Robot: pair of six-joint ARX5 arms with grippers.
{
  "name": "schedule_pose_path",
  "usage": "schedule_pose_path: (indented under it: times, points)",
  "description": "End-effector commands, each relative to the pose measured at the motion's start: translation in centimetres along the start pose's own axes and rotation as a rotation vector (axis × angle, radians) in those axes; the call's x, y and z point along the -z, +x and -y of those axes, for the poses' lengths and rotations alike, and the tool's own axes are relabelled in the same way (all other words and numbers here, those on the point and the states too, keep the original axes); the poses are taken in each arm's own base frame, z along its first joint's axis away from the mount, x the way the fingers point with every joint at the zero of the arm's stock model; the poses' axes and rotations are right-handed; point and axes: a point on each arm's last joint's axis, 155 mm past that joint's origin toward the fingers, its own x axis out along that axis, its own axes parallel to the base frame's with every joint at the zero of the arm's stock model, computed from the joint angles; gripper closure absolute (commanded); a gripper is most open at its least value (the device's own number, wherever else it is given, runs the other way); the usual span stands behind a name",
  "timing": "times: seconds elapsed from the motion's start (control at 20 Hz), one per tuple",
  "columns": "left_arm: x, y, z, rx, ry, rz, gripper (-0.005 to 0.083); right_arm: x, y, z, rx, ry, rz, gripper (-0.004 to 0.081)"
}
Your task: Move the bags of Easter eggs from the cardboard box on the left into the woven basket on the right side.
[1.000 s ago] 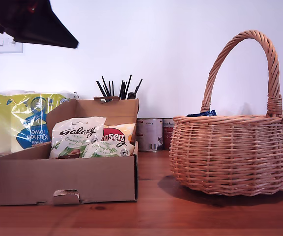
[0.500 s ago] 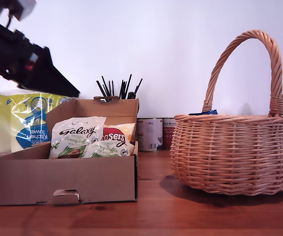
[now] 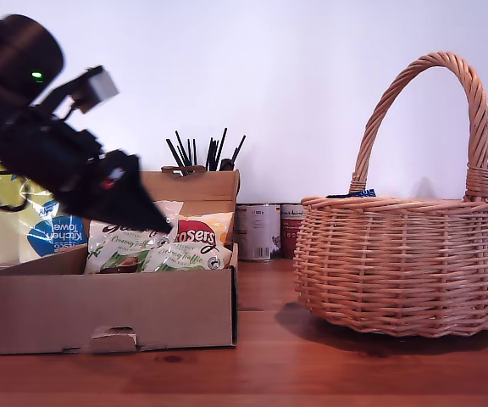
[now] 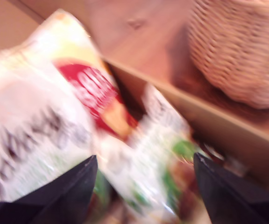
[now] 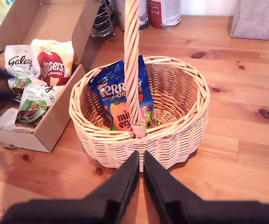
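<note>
Our first end effector (image 4: 144, 186) hangs wide open over the Galaxy bags (image 3: 155, 250) in the cardboard box (image 3: 113, 309); we risk pinching two overlapping bags. Second end effector (image 5: 140, 175) is closed in front of the woven basket (image 5: 181, 126).

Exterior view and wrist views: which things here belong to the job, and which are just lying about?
Job:
- white-green Galaxy pouches
- yellow-orange Maltesers pouch
- dark blue pouch with orange lettering, already in the basket
- shallow brown cardboard box
- round tan wicker basket
- my first gripper, open over the box

Lying about:
- yellow-green and blue kitchen towel pack
- tins
- black utensils in a holder
</note>
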Motion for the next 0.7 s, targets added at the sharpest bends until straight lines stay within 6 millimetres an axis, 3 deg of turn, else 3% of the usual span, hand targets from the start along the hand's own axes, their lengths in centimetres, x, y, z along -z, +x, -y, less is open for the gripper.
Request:
schedule_pose_path:
  times: [0.0,0.2,0.55,0.65]
  points:
    - [0.5,1.3,-0.1,0.013,-0.019,-0.040,0.0167,0.1,0.1,-0.1,-0.006,-0.013,0.002,0.0783]
    - [2.4,3.7,0.5,0.073,-0.071,-0.180,0.0167,0.1,0.1,-0.1,-0.006,-0.024,0.002,0.0783]
    - [6.5,4.8,3.3,0.129,-0.104,-0.343,0.0174,0.1,0.1,-0.1,-0.007,-0.023,0.003,0.0782]
    - [6.8,4.9,3.6,0.133,-0.101,-0.353,0.0249,0.1,0.1,-0.1,-0.007,-0.023,0.003,0.0783]
